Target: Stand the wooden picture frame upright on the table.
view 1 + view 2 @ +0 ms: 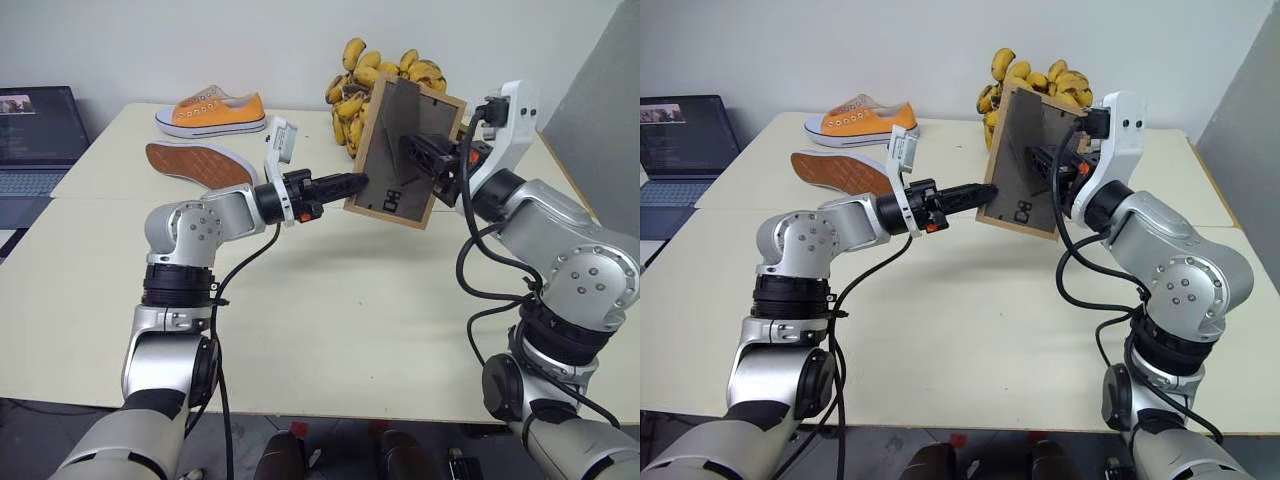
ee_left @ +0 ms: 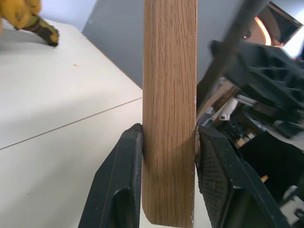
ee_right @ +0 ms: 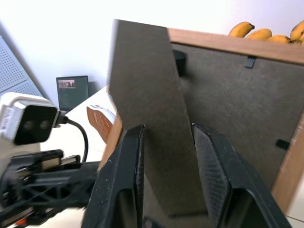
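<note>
You're seeing the left hand (image 1: 352,184) clenching the wooden picture frame's (image 1: 385,150) left edge and the right hand (image 3: 166,156) gripping its stand flap (image 3: 152,118), above the open worktop (image 1: 380,320) at centre.

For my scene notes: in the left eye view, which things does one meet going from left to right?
Dark open laptop → orange canvas sneaker → left gripper → light-wood picture frame → right gripper.
</note>
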### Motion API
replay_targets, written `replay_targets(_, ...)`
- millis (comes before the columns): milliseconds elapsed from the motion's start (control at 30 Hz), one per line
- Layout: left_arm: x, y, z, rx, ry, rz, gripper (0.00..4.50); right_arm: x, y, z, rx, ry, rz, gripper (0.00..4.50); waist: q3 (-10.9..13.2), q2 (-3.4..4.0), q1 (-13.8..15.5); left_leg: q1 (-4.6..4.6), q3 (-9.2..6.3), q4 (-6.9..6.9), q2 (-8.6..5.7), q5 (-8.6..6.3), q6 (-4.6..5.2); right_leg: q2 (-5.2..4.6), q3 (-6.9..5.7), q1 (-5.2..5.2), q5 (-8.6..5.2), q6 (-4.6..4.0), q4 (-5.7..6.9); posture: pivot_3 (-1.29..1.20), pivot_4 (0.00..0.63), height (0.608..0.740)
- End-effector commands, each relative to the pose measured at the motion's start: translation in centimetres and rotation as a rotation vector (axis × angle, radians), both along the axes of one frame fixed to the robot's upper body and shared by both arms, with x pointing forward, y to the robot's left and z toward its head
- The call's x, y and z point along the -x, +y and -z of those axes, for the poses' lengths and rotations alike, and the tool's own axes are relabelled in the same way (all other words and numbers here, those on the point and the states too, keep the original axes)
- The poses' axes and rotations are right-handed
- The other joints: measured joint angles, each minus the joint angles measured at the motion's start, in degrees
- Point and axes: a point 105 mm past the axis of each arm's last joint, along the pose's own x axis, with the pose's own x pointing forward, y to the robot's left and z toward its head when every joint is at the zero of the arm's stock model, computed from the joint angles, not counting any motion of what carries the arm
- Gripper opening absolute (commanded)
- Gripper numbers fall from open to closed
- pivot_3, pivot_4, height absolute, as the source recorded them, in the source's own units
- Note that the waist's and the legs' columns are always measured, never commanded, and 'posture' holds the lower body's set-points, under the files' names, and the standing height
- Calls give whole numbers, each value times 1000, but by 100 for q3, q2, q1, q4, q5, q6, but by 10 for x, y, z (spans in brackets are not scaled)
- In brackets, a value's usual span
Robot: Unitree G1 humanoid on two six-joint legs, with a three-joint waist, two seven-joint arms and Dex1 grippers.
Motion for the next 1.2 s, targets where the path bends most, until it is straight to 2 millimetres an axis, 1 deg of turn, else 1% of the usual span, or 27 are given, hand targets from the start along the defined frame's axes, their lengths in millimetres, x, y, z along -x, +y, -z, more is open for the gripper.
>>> replay_targets(33, -11, 4, -20, 26, -54, -41, 1299, 18, -2, -16, -7, -86, -21, 1611, 0, 0, -2, 0, 0, 1, 0, 0, 1, 0, 0, 0, 0, 0, 1, 0, 150, 740)
replay_targets(167, -13, 4, -27, 41, -63, -36, 1299, 15, -11, -8, -6, -57, 28, 1611, 0, 0, -6, 0, 0, 1, 0, 0, 1, 1, 0, -4, 0, -1, 8, 0, 150, 740)
replay_targets(300, -9, -3, -32, 47, -76, -5, 1299, 8, -18, 1, 36, -30, 70, 1611, 0, 0, -13, 0, 3, 0, 0, 0, 1, 1, 2, -7, -1, -1, 12, 0, 150, 740)
replay_targets(433, -4, -9, -36, 52, -90, 23, 1299, 4, -27, 4, 79, -36, 115, 1611, 0, 0, -11, 0, 4, 1, 0, 1, 2, 1, 3, -12, -1, -2, 19, 0, 150, 740)
replay_targets(500, -4, -9, -36, 52, -88, 23, 1299, 6, -36, 5, 141, -57, 151, 1951, 0, 0, -11, 0, 4, 2, 0, 1, 2, 1, 4, -12, -1, -2, 20, 0, 150, 740)
replay_targets(533, -4, -8, -36, 50, -86, 23, 1299, 7, -42, 6, 186, -73, 173, 2049, 0, 0, -8, 0, 4, 2, 0, 1, 2, 1, 3, -12, -1, -2, 20, 0, 150, 740)
replay_targets(567, -4, -7, -35, 47, -79, 22, 1299, 8, -50, 8, 243, -89, 207, 2289, 0, 0, 2, 0, 4, 1, -1, 1, 2, 1, 3, -12, -1, -2, 19, 0, 150, 740)
replay_targets(600, -4, -6, -34, 44, -69, 22, 1299, 9, -57, 9, 298, -101, 234, 2635, 0, 0, 3, 0, 4, 2, -2, 1, 3, 0, 3, -11, -1, -2, 17, 0, 150, 740)
replay_targets(667, -3, -4, -30, 22, -45, 23, 1299, 11, -69, 12, 396, -132, 274, 2980, 0, 0, 2, -2, 5, 2, -3, 1, 3, 0, 5, -11, -1, -1, 14, 0, 150, 740)
replay_targets(700, -3, -3, -28, 7, -38, 24, 1299, 13, -74, 14, 446, -148, 283, 2980, 0, 0, 2, -2, 5, 2, -1, 1, 3, 1, 5, -11, -1, -1, 13, 0, 150, 740)
replay_targets(767, 2, -2, -22, -35, -17, 45, 1299, 15, -88, 18, 629, -246, 346, 2980, 0, 0, 2, -2, 6, 2, -2, 0, 4, 2, 5, -11, -2, -1, 11, 0, 150, 740)
replay_targets(833, 8, -1, -17, -68, 14, 73, 1299, 17, -99, 21, 856, -405, 421, 2980, 0, 0, -2, -2, 6, 1, -3, 0, 4, 2, 6, -11, -2, 1, 7, 0, 150, 740)
replay_targets(900, 14, 0, -13, -92, 46, 97, 1299, 18, -103, 28, 1068, -573, 448, 2980, 0, 0, -8, -2, 8, 2, -5, 0, 4, 2, 7, -10, -3, 1, 3, 0, 150, 740)
replay_targets(967, 21, 1, -8, -126, 81, 121, 1299, 19, -99, 42, 1295, -766, 422, 2980, 0, 0, -14, 0, 11, 9, -5, 1, 3, 1, 11, -8, -2, 2, 7, 0, 150, 740)
replay_targets(1033, 29, 1, -3, -151, 124, 149, 1299, 19, -94, 55, 1425, -929, 382, 2980, 0, 0, -32, 4, 13, 12, -8, 1, 3, 0, 14, -7, -3, 2, 12, 0, 150, 740)
replay_targets(1067, 33, 1, -1, -158, 145, 163, 1299, 19, -92, 60, 1457, -992, 371, 2980, 0, 0, -53, 6, 14, 14, -8, 1, 3, 0, 15, -7, -2, 2, 15, 0, 150, 740)
replay_targets(1133, 41, 1, 0, -169, 168, 188, 1299, 18, -88, 65, 1488, -1105, 364, 2980, 1, -1, -76, 9, 14, 18, -7, 4, 5, 1, 16, -6, -2, 2, 27, 0, 150, 740)
replay_targets(1200, 45, 2, 1, -160, 195, 197, 1299, 18, -82, 65, 1474, -1207, 370, 2980, 1, -1, -103, 10, 13, 31, -8, 9, -3, 1, 18, -6, -2, 2, 44, 0, 150, 740)
